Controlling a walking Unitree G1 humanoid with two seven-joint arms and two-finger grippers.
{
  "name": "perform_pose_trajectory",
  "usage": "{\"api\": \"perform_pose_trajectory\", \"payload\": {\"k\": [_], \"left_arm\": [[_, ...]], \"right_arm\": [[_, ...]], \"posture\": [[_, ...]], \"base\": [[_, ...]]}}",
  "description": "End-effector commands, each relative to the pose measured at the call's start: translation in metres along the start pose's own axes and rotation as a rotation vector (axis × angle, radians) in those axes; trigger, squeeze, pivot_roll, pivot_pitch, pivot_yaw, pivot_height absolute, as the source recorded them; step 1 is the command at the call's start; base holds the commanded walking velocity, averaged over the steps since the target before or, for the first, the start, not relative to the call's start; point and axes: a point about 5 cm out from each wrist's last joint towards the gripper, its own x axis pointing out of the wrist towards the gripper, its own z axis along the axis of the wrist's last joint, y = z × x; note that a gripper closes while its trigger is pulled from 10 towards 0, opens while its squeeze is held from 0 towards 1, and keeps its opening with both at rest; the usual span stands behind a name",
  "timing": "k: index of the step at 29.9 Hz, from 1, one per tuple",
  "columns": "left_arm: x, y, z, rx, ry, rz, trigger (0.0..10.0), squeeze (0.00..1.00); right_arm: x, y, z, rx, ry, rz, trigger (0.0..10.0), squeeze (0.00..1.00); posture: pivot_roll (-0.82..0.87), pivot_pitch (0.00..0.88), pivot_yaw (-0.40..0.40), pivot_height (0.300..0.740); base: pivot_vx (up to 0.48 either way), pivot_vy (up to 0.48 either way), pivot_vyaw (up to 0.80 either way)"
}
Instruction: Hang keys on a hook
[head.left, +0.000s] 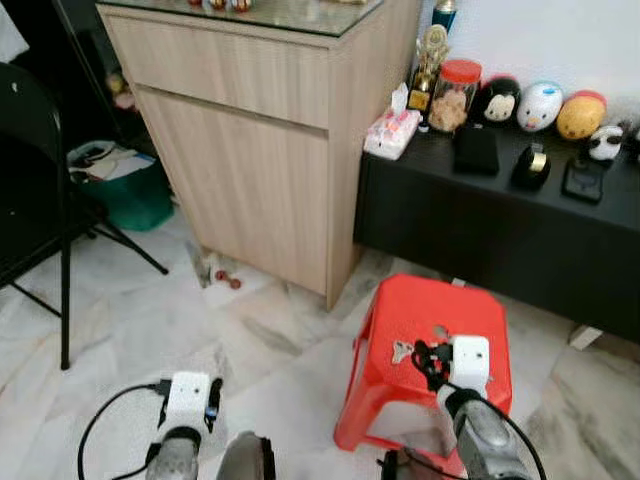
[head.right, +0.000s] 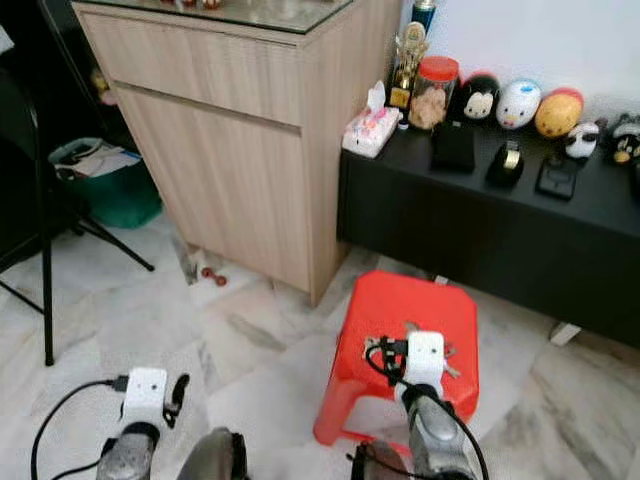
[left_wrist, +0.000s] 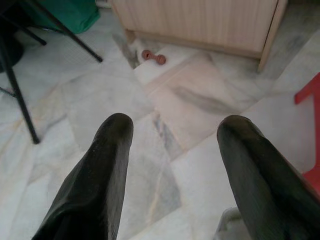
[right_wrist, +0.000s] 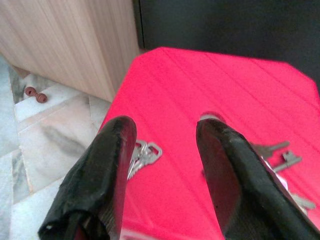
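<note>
- Right claw (right_wrist: 162, 175) hovers with fingers spread over the red stool (head.left: 470, 310), lower right of the head view.
- Left claw (left_wrist: 175, 170) hangs apart-fingered above the marble floor (left_wrist: 75, 100).
- Keys (right_wrist: 142, 155) lie flat on the stool: light, stiff, slippery metal; likely best pinched at the ring.

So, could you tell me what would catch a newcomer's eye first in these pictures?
Probably the bright red stool on the pale marble floor, with keys lying on its seat and the right gripper open just above them. Behind it, a row of colourful cartoon figurines lines the black low cabinet, beside a tall wooden cabinet.
</note>
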Motion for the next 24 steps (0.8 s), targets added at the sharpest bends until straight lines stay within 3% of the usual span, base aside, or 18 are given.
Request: {"api": "perform_pose_trajectory", "payload": {"k": [1, 3, 6, 10, 24], "left_arm": [[0.003, 0.001, 0.008, -0.007, -0.038, -0.032, 10.0, 0.0], [0.003, -0.002, 0.01, -0.016, -0.049, -0.047, 10.0, 0.0], [0.001, -0.004, 0.001, -0.122, 0.005, -0.022, 10.0, 0.0], [-0.004, -0.004, -0.011, -0.201, 0.077, 0.005, 10.0, 0.0], [-0.002, -0.005, -0.008, -0.237, 0.069, -0.026, 10.0, 0.0]], "right_arm": [[-0.001, 0.002, -0.002, 0.011, 0.006, 0.005, 10.0, 0.0], [-0.001, 0.002, -0.002, 0.012, 0.006, 0.005, 10.0, 0.0], [0.0, 0.002, -0.002, 0.013, 0.005, 0.005, 10.0, 0.0], [0.0, 0.002, -0.002, 0.01, 0.008, 0.004, 10.0, 0.0], [0.001, 0.003, 0.0, 0.02, 0.008, 0.003, 10.0, 0.0]], "posture": [[0.11, 0.093, -0.02, 0.63], [0.11, 0.094, -0.019, 0.63], [0.11, 0.094, -0.019, 0.63], [0.1, 0.094, -0.02, 0.63], [0.11, 0.095, -0.017, 0.63]], "base": [[0.0, 0.0, 0.0], [0.0, 0.0, 0.0], [0.0, 0.0, 0.0], [0.0, 0.0, 0.0], [0.0, 0.0, 0.0]]}}
